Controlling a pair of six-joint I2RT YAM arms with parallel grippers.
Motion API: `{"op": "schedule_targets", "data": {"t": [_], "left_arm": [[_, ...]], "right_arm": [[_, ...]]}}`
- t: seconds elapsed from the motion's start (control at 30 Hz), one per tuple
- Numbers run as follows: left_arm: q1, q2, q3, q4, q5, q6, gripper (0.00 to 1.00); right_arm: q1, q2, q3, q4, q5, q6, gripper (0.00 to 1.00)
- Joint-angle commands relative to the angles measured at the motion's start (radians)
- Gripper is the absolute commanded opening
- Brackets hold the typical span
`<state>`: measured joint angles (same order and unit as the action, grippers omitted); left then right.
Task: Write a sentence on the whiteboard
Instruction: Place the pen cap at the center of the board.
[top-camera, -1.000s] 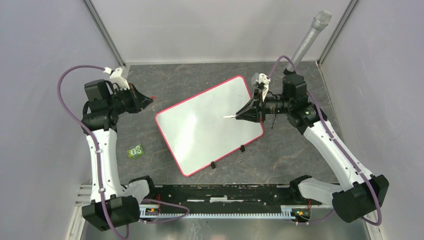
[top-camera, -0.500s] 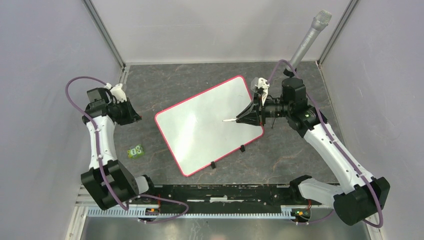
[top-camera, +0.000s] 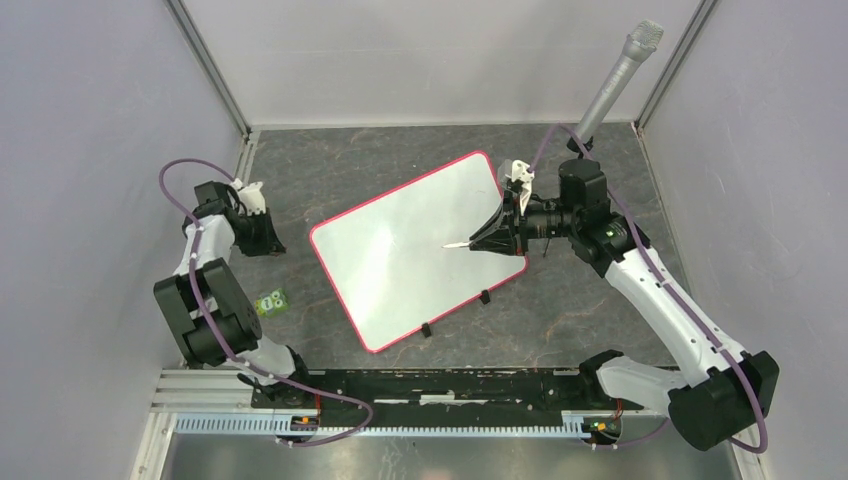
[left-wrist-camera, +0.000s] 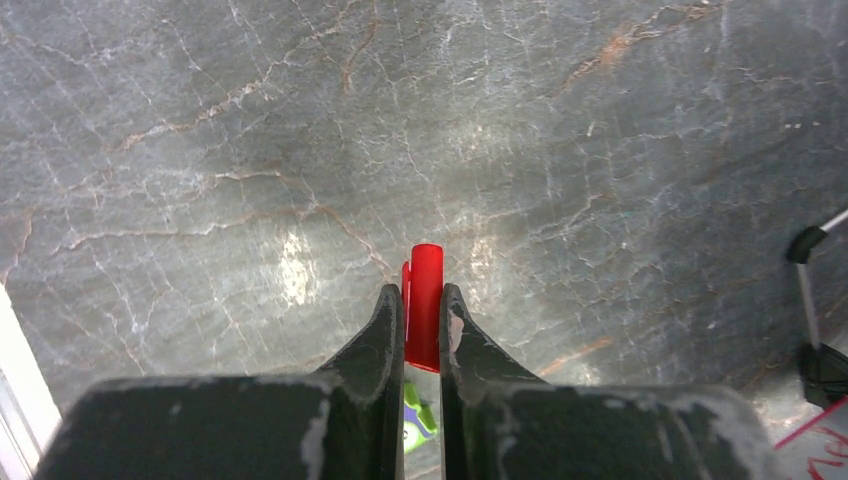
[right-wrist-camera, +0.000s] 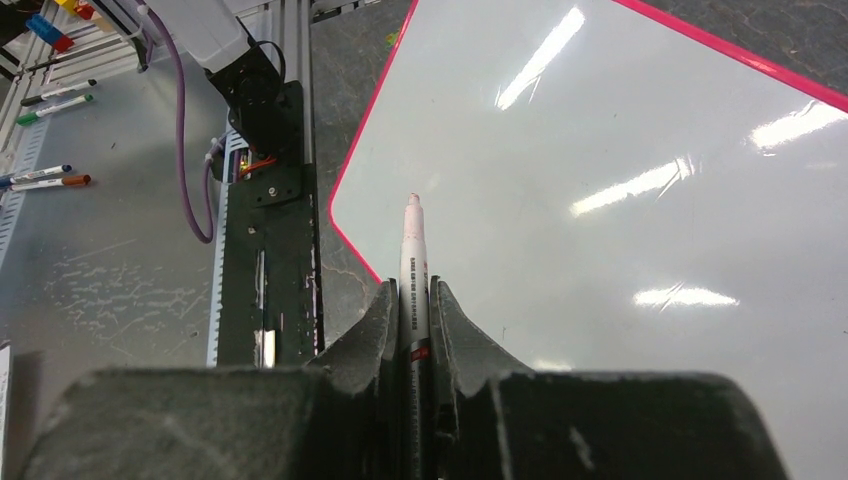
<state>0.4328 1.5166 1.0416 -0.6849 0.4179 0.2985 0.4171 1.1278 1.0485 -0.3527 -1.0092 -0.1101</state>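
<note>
The whiteboard (top-camera: 400, 262) lies tilted on the dark stone table, pink-red frame, two black clips on its near edge. It also fills the right wrist view (right-wrist-camera: 620, 230). No sentence shows on it in either view. My right gripper (top-camera: 480, 241) (right-wrist-camera: 412, 287) is shut on an uncapped white marker (right-wrist-camera: 413, 250), which points left over the board's right part; I cannot tell whether the tip touches. My left gripper (top-camera: 272, 243) (left-wrist-camera: 422, 292) is left of the board over bare table, shut on a red marker cap (left-wrist-camera: 426, 290).
A small green object (top-camera: 270, 302) lies on the table near the left arm and shows between the left fingers (left-wrist-camera: 420, 422). A grey pole (top-camera: 620, 70) leans at the back right. A black rail (top-camera: 450, 385) runs along the near edge. Spare markers (right-wrist-camera: 45, 178) lie beyond it.
My left arm has folded back, carrying its gripper and the cap left and nearer. My right gripper has hardly moved with the marker.
</note>
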Motion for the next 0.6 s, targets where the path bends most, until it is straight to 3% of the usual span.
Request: {"op": "schedule_targets", "data": {"t": [0.0, 0.57], "left_arm": [[0.008, 0.046, -0.014, 0.109, 0.002, 0.089, 0.09], [0.006, 0.212, -0.032, 0.171, -0.081, 0.174, 0.19]], "right_arm": [[0.009, 0.001, -0.009, 0.047, -0.011, 0.001, 0.0], [0.009, 0.009, -0.047, 0.067, -0.043, 0.006, 0.0]]}}
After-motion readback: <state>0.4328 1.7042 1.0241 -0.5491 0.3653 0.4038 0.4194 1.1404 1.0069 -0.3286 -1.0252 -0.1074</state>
